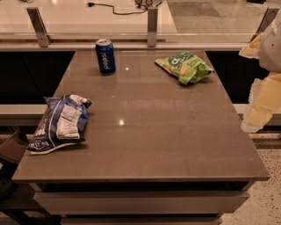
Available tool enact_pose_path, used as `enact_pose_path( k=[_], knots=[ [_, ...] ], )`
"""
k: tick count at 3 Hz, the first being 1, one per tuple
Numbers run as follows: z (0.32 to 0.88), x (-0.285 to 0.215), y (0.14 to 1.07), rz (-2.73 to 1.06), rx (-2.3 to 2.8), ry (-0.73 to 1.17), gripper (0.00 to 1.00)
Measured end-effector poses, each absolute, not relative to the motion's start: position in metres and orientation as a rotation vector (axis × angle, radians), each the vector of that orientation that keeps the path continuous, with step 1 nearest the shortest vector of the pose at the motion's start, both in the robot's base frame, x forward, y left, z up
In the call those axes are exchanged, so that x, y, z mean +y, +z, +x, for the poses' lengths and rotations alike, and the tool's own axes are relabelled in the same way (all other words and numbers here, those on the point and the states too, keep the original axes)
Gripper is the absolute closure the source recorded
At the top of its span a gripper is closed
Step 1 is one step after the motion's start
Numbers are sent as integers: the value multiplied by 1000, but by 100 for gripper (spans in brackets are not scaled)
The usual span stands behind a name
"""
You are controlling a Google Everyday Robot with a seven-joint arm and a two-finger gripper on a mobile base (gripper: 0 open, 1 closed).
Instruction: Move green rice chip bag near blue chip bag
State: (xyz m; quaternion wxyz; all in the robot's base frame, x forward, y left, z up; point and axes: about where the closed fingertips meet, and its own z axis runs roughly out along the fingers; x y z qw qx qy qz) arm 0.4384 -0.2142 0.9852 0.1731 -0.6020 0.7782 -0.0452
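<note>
The gripper (262, 99) shows as a pale, cream and white shape at the right border of the view. It hangs in the air just off the table's (153, 132) right edge, level with the table's far half. It is cut off by the frame, and it is spread wide open. It holds nothing that can be seen and touches neither the table nor anything on it.

The nearest thing to it is the green rice chip bag (184, 67). This lies flat on the table near the far right corner, its round dark logo facing up, and is apart from the gripper.

The soda can (105, 56), blue with white lettering, stands upright close to the table's far edge, left of the middle. It is well apart from the green bag.

The blue chip bag (59, 123) lies crumpled at the table's left edge, in the near half, with one end hanging slightly over that edge. It is at the opposite side of the table from the green rice chip bag, and a wide stretch of brown tabletop lies between the two.

Beyond the table's far edge runs a pale ledge with metal posts (152, 26), and a black cable (114, 9) lies on it. Speckled floor (268, 197) shows below the table's near right corner.
</note>
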Motion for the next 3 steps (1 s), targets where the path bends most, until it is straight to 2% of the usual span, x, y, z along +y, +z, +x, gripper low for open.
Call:
enact_pose_path(
  k=[2, 3],
  knots=[
    [445, -216, 988, -1658, 2217, -132, 0],
    [463, -226, 994, -1509, 2256, -133, 0]
  ],
)
